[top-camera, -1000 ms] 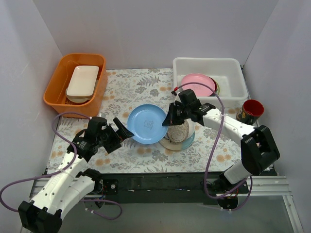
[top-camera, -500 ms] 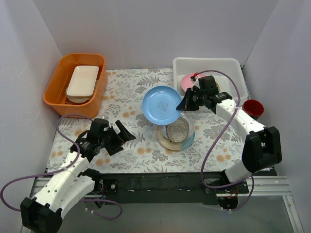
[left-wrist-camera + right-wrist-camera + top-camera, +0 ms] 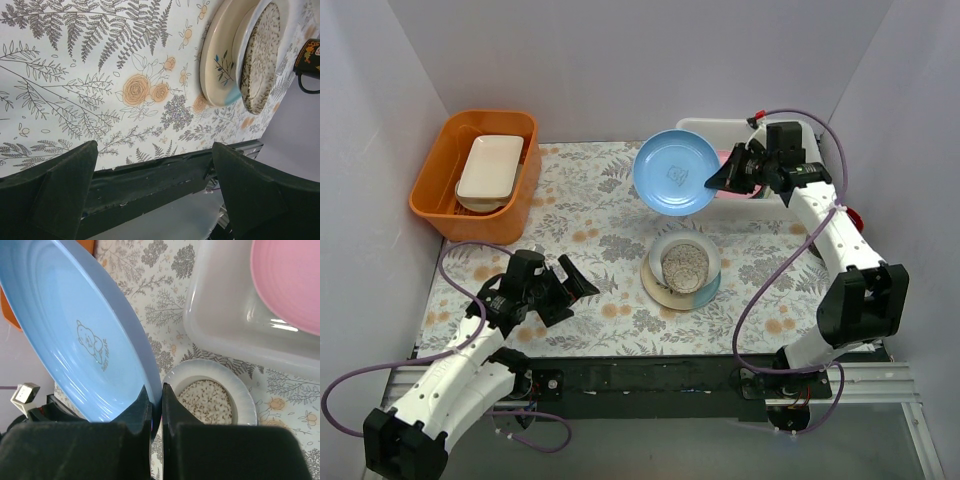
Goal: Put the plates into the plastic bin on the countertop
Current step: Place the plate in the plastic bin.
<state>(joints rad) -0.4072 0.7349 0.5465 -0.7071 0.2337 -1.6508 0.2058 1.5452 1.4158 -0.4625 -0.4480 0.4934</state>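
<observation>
Right claw (image 3: 718, 181) is clamped on the rim of the light blue round plate with a small bear print (image 3: 672, 172). In the right wrist view the two fingers (image 3: 135, 412) pinch the plate edge (image 3: 85, 340) with no gap. The plate is off the surface, tilted steeply on edge, printed face towards the near left. It sits at the left end of the white translucent rectangular plastic bin (image 3: 710, 124), not inside it.

The bin is at the far right of the leaf-print surface (image 3: 590, 200). A pink round plate (image 3: 290, 280) lies flat in it.

Stack of round plates near centre of the surface: speckled plate (image 3: 684, 265) on top, a white one with a blue edge under it, and a cream floral plate (image 3: 220, 65) at the bottom.

Left claw (image 3: 568, 288) is wide apart, gripping nothing, low over the near left of the surface, left of the stack and well apart from it.

Orange plastic tub (image 3: 440, 190) at far left, with a white rectangular dish (image 3: 490, 165) in it.
</observation>
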